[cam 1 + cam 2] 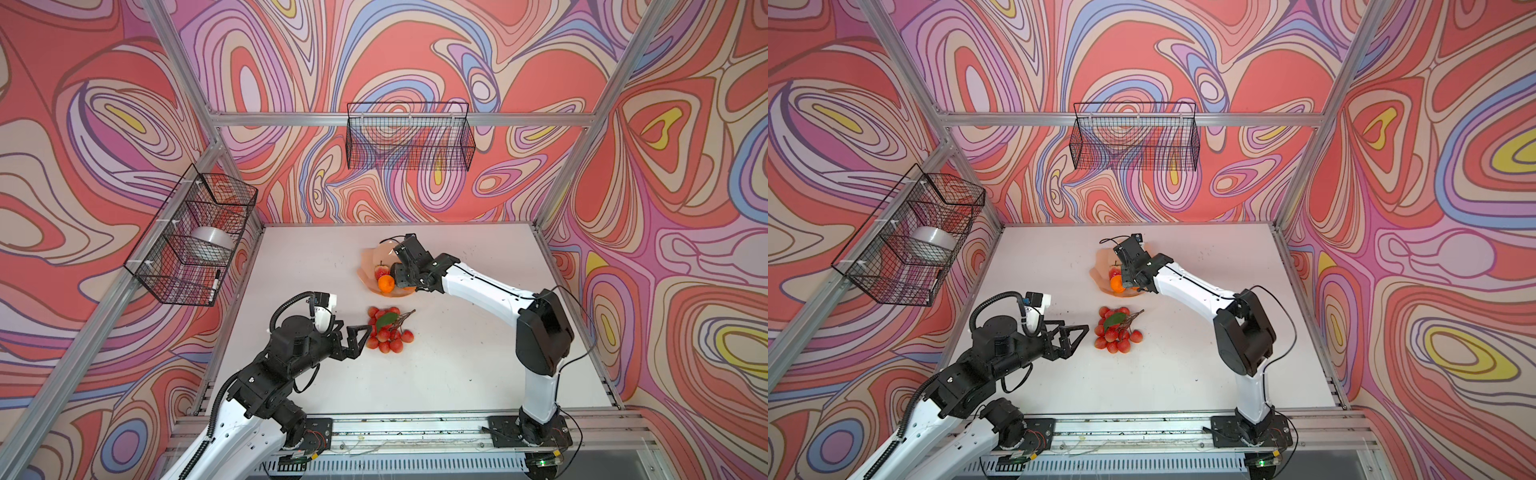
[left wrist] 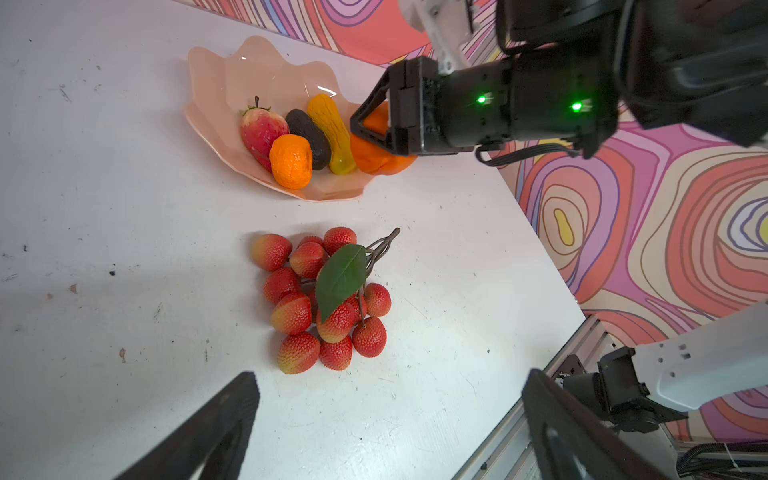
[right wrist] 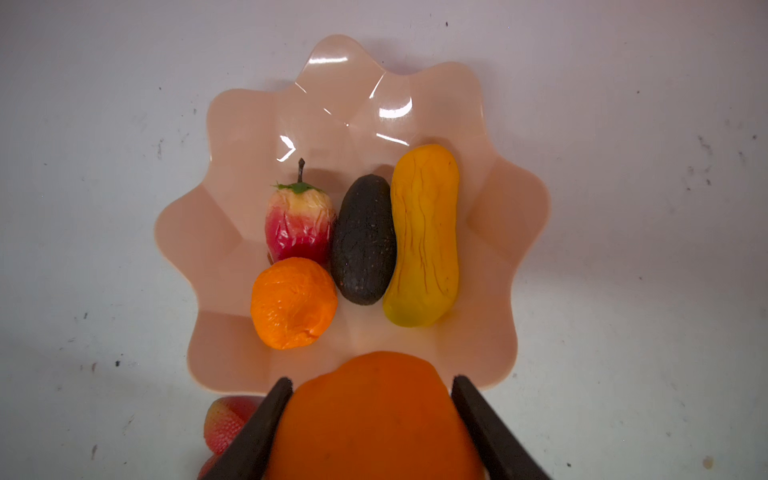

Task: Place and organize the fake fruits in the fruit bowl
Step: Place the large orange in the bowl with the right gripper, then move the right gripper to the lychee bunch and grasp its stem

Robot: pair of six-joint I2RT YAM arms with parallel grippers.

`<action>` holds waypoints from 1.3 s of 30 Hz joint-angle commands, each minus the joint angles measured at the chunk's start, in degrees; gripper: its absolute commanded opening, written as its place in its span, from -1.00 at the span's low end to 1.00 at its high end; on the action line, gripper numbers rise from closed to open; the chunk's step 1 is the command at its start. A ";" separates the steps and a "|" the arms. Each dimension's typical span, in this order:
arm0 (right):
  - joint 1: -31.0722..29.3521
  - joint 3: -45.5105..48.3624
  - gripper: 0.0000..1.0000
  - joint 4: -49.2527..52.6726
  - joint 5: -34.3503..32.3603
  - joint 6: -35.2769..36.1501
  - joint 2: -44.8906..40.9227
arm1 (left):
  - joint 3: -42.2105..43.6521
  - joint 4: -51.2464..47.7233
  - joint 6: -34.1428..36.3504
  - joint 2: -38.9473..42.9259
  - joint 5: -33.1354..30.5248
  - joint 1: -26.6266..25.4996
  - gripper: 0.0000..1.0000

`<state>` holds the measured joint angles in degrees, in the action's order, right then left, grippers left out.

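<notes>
The peach-pink fruit bowl holds a red strawberry, a small orange, a dark avocado and a long yellow fruit, lying side by side. My right gripper is shut on the larger orange, held over the bowl's near rim. The red berry bunch with its green leaf lies on the table in front of the bowl. My left gripper is open just left of the bunch, not touching it.
A black wire basket hangs on the back wall. Another wire basket on the left wall holds a white roll and a marker. An aluminium rail runs along the table's front edge.
</notes>
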<state>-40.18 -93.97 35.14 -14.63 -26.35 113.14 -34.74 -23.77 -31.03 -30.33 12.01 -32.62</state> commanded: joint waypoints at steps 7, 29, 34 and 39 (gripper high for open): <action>1.69 -7.19 0.39 1.43 3.52 2.90 8.03 | -1.72 -0.84 1.04 2.31 0.41 0.17 1.00; -1.98 48.90 0.55 -30.68 13.45 -32.25 -38.41 | -1.28 -1.69 1.30 3.41 -0.14 0.32 1.00; -6.40 57.18 0.45 -36.85 11.71 -38.51 -38.99 | -1.50 -2.99 1.05 3.50 0.31 0.28 1.00; -6.96 57.26 0.38 -42.43 12.87 -39.30 -35.49 | -1.10 -2.73 0.74 3.30 0.71 0.28 1.00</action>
<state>-46.92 -35.79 1.08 -2.48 -62.33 76.40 -34.85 -25.17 -30.41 -27.35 12.03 -32.62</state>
